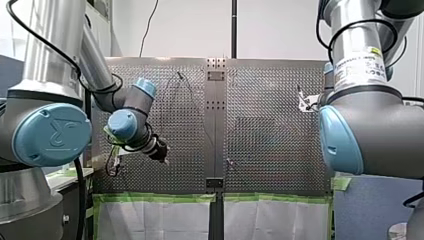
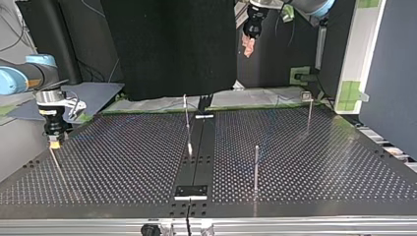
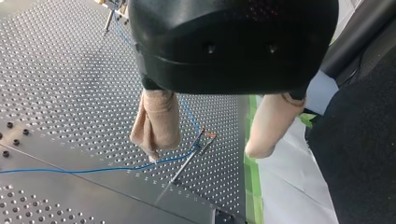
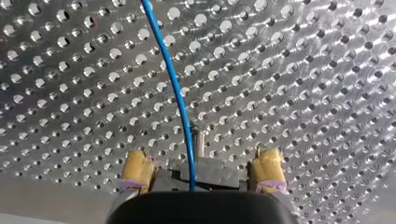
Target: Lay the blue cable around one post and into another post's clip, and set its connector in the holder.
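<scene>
our left hand (image 3: 203, 153) hangs wide over the blue cable (image 4: 175, 91). our right hand (image 4: 201, 161) is wide, cable between its pads (image 4: 136, 170).

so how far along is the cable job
Looks mostly routed: the blue cable lies on the table and bends at a post, and my left gripper is open, high above the table. In hand: my right gripper sits low over a grey block that the cable runs to. Left: confirming the connector is seated; it is hidden.
</scene>
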